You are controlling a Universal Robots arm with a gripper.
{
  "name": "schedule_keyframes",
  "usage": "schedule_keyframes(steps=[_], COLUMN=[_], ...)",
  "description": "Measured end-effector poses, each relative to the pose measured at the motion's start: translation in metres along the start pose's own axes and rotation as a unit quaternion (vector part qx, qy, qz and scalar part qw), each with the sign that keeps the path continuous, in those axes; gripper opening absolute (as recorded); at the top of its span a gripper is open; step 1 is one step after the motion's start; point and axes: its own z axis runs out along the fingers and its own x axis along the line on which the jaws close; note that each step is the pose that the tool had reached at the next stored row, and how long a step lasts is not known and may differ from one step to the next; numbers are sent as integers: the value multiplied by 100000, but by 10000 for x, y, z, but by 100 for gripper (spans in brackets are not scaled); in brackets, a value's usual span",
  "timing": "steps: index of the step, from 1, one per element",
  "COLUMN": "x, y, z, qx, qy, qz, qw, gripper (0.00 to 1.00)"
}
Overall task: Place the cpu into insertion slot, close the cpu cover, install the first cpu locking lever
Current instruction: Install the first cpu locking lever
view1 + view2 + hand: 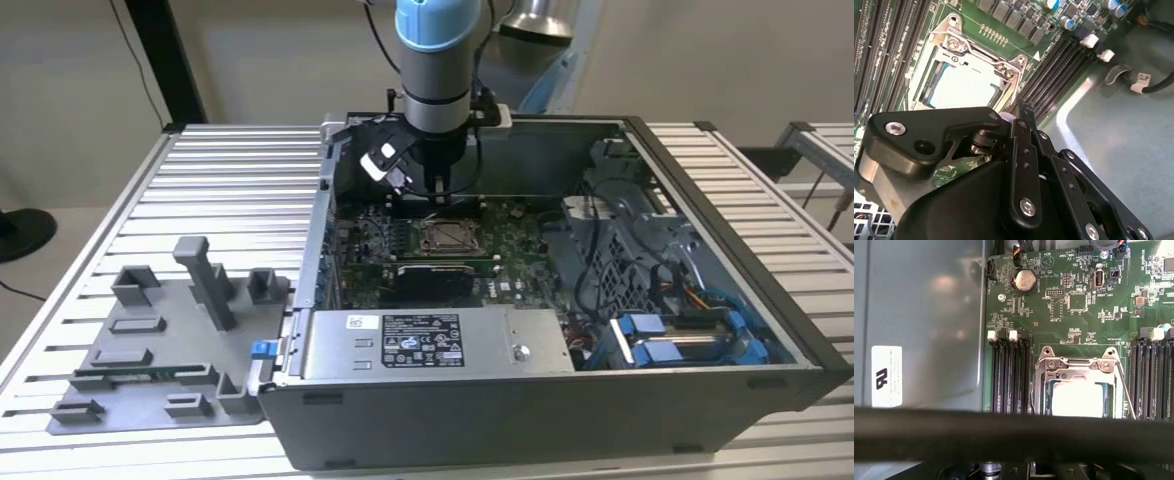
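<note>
- Inside socket: cpu (1077, 399) seated in the insertion slot (1041, 390); cpu cover (1076, 366) appears closed.
- Locking lever (1125, 387): not latched.
- End effector (1019, 117): above the socket; closed and empty.

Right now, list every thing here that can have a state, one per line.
cpu: seated in the socket, silvery top showing through the frame.
cpu cover: closed flat over the chip.
locking lever: thin rod standing up at an angle from its hinge; not latched.
computer case: side panel off, interior open.
pincer: hovering over the board behind the socket, holding nothing visible.
</note>
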Motion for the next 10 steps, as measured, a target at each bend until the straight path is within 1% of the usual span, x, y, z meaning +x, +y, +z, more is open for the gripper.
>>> schedule_keyframes(steps=[4, 7, 10], x=[-3, -5, -9], y=[26, 63, 85], z=[39, 62, 82], qx=[-1, -9, -2], qy=[-193, -229, -268], qz=[-14, -20, -24], qw=[100000, 100000, 100000], gripper=[0, 0, 0])
